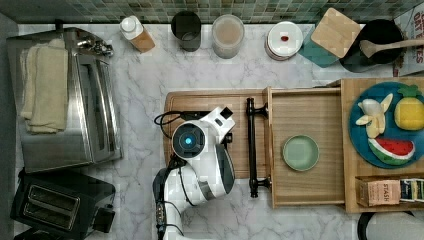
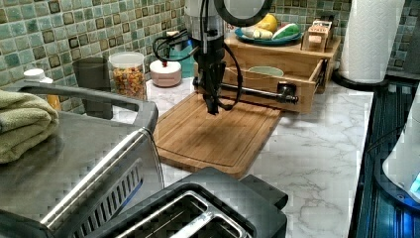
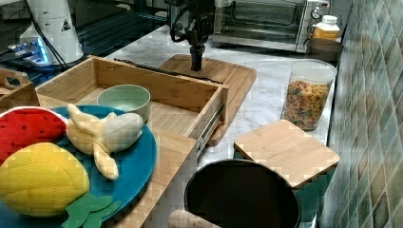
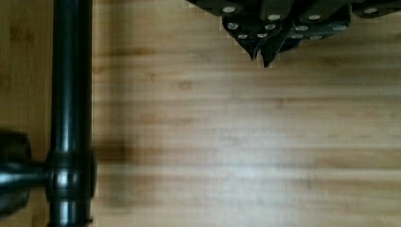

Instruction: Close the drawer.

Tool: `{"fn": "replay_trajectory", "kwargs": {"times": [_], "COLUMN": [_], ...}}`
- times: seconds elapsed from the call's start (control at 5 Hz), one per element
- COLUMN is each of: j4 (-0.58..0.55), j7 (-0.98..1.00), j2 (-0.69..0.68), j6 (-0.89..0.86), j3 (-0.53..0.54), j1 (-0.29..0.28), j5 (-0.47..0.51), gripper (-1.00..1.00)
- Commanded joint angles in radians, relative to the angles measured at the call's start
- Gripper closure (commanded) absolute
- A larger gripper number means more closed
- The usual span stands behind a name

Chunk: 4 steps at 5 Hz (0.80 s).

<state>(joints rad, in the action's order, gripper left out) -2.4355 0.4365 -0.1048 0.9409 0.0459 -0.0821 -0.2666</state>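
One light-wood drawer (image 1: 305,127), pulled open, holding one green bowl (image 1: 300,153); black gripper (image 4: 261,60) fingertips pressed together above the bamboo cutting board (image 2: 213,134).

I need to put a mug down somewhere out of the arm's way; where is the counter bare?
Bare marble lies between the toaster oven and the cutting board, and below the drawer in the top view. The back row, with the cereal jar and dark cup, is crowded. The gripper hangs above the board.

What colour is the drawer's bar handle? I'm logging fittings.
Black handle; clearest in the top view.
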Motion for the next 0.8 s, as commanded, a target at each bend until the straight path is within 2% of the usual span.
{"fn": "replay_trajectory", "kwargs": {"times": [0.2, 0.4, 0.6, 0.8], "j4": [-0.081, -0.047, -0.028, -0.025], "j7": [0.144, 0.316, 0.416, 0.491], "j2": [0.088, 0.072, 0.068, 0.085], "j6": [0.061, 0.029, 0.024, 0.012], "j3": [-0.061, -0.093, -0.060, -0.102], "j1": [0.084, 0.122, 0.220, 0.229], "j5": [0.078, 0.135, 0.150, 0.186], "gripper": [1.00, 1.00, 1.00, 1.00]}}
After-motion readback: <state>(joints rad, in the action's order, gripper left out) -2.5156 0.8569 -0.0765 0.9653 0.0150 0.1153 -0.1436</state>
